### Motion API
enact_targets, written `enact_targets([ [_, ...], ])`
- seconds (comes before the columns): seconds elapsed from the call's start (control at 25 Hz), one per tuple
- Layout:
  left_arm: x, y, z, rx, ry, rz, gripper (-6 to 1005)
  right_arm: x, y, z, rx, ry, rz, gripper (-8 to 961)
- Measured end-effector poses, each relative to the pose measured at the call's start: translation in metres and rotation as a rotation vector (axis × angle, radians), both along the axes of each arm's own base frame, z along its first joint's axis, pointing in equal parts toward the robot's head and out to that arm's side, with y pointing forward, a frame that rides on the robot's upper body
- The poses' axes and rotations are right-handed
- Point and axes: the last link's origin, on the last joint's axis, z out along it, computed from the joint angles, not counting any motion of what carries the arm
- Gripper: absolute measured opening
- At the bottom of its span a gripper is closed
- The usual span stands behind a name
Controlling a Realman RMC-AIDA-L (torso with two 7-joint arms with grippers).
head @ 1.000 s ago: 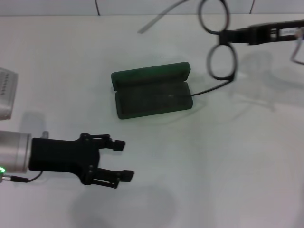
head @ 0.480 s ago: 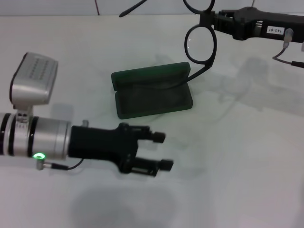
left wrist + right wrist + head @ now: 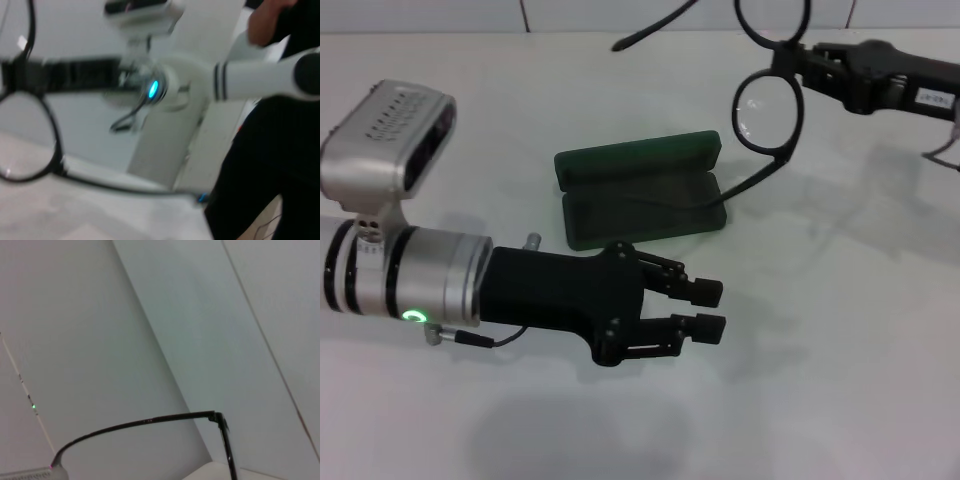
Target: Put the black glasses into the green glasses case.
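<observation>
Head view: our right end effector (image 3: 798, 70), clamped on the bridge, holds the light, fragile black glasses (image 3: 772, 100) upper right of the open green glasses case (image 3: 640, 190); left end effector (image 3: 705, 308) is moving and closing, about half open, empty.

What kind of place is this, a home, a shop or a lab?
Most likely a robotics lab or test bench. A bare white table holds only an open green glasses case, the right end effector holds black glasses in the air, and the left end effector hovers near the case.
</observation>
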Motion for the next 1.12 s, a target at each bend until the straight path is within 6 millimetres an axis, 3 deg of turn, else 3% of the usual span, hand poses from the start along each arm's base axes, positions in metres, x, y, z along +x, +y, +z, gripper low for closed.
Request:
enact_targets([
  [0.32,0.004,-0.003,0.003,-0.014,-0.041,-0.009,180,0.012,-0.014,0.007,-0.046,0.084,-0.009,66],
  [0.76,0.006,-0.002,0.004,-0.006,-0.057,-0.008,-2,0.019,-0.021,-0.005,-0.101,0.053,-0.026,66],
  [1.12,0.01,0.002,0.006,0.011,-0.084,-0.004,-1,0.014,-0.025,-0.026,-0.144,0.003,-0.009,66],
])
